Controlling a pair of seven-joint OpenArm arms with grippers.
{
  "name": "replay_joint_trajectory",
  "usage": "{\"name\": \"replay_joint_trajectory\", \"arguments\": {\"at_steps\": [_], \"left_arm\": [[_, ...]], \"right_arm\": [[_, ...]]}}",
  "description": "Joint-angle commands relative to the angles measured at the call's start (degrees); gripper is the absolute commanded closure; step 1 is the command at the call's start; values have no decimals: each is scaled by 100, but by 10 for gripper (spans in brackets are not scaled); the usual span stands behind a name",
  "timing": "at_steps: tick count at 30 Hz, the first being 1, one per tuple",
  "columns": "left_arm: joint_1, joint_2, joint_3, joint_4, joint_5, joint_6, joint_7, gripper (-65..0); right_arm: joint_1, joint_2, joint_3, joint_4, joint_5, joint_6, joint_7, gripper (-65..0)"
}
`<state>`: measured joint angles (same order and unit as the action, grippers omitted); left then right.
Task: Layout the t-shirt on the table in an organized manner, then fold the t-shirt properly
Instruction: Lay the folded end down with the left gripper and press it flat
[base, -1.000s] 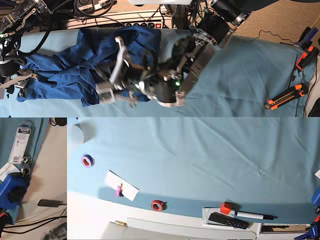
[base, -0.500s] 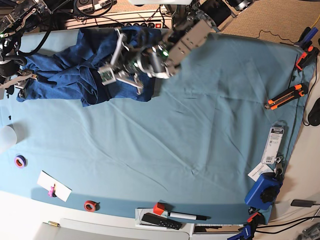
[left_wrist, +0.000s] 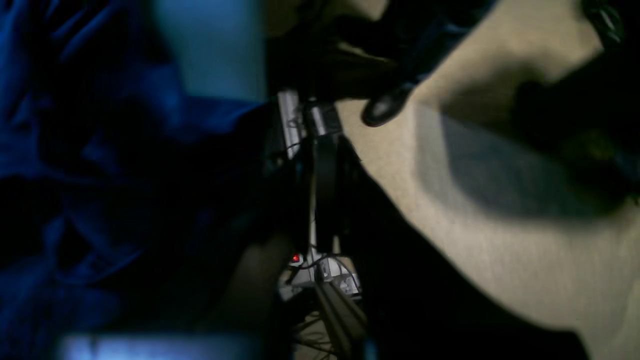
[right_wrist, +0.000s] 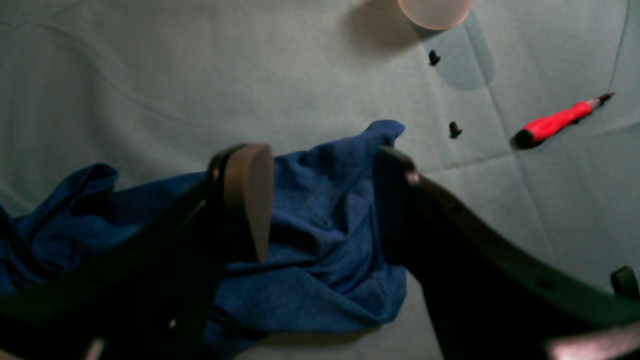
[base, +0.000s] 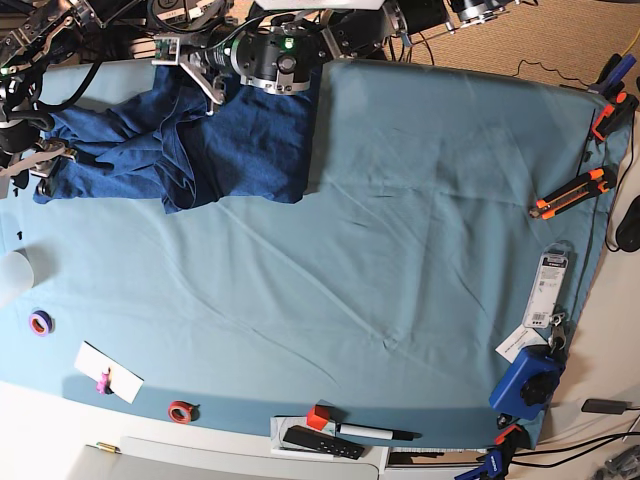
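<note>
The dark navy t-shirt (base: 210, 140) lies crumpled at the table's far left; its right part is flatter. The table (base: 400, 250) has a teal cloth. My left gripper (base: 190, 65) hovers at the far edge over the shirt's top, its fingers shut and nothing in them. The left wrist view is dark and blurred, with blue shirt (left_wrist: 75, 150) on its left. My right gripper (base: 38, 165) is at the shirt's left end. In the right wrist view the gripper (right_wrist: 320, 200) is open, and shirt fabric (right_wrist: 325, 235) lies under and between its fingers (right_wrist: 247, 200).
A white cup (base: 12, 275), tape rolls (base: 40, 322) (base: 180, 410) and a paper slip (base: 108, 372) sit front left. A marker and remote (base: 340, 435) lie at the front edge. An orange knife (base: 570, 193) and blue device (base: 530, 385) lie right. A red screwdriver (right_wrist: 555, 122) lies near the right gripper.
My left arm has swung from over the shirt's right part up and left to the table's far edge. The shirt's right part now lies uncovered and flatter. The right arm stayed put.
</note>
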<state>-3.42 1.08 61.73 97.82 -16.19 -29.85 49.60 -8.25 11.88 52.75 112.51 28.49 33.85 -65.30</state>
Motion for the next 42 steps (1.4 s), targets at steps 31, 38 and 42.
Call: {"name": "replay_joint_trajectory", "arguments": {"at_steps": [31, 38, 42], "left_arm": [[-39, 81, -691, 807, -610, 20, 164, -14], [-37, 81, -691, 807, -551, 20, 184, -14], [-37, 81, -691, 807, -551, 22, 188, -14]], "right_arm": [[798, 2577, 409, -6087, 3622, 615, -1392, -451], [793, 2573, -372, -6087, 3316, 553, -1207, -451], [796, 2575, -380, -6087, 3099, 428, -951, -450]]}}
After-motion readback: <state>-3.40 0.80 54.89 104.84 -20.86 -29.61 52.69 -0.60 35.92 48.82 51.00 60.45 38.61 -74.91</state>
